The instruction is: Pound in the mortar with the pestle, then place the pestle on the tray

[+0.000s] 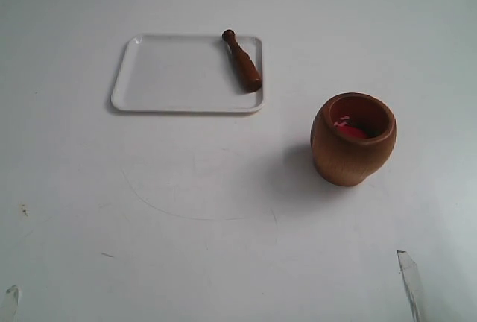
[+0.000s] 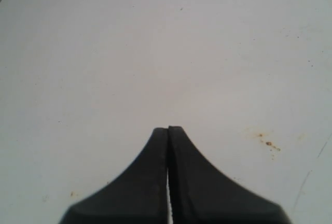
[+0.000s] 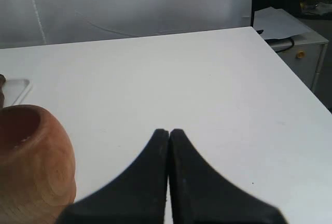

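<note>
Pestle (image 1: pixel 242 62) on tray (image 1: pixel 153 87) — right gripper (image 3: pixel 168 131) closed

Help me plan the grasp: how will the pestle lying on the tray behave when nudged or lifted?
The pestle looks like solid turned wood, so probably stiff and not fragile. Being round and tapered, it would likely roll in a curve if nudged, though the low rim of the tray may stop it. Its smooth taper might slip from a pinch.

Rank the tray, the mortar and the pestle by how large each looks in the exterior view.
1. tray: widest by far in footprint, though flat.
2. mortar: narrower, but the bulkiest.
3. pestle: clearly the smallest, lying on the tray.
</note>
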Motion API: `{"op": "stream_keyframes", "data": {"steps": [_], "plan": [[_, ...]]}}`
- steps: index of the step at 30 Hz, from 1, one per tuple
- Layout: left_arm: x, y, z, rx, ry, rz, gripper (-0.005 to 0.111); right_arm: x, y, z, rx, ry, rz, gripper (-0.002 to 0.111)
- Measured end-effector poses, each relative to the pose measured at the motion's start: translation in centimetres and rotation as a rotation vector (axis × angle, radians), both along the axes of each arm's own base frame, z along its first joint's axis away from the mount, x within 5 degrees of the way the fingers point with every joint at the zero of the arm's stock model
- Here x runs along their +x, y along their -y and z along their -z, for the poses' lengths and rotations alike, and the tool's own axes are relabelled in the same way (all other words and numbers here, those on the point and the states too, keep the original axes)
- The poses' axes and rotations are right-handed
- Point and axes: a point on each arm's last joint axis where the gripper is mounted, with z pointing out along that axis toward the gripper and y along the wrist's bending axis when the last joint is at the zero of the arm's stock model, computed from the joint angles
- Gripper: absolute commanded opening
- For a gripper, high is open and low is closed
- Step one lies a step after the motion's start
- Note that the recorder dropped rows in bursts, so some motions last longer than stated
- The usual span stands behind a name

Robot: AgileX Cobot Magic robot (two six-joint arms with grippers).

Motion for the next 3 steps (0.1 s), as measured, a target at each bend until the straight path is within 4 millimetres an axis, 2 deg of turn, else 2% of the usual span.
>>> {"op": "stream_keyframes", "data": {"steps": [3], "plan": [[0.00,0.00,0.00,0.000,0.000,0.000,0.000,0.00,0.00,0.00,0.000,0.000,0.000,0.000]]}}
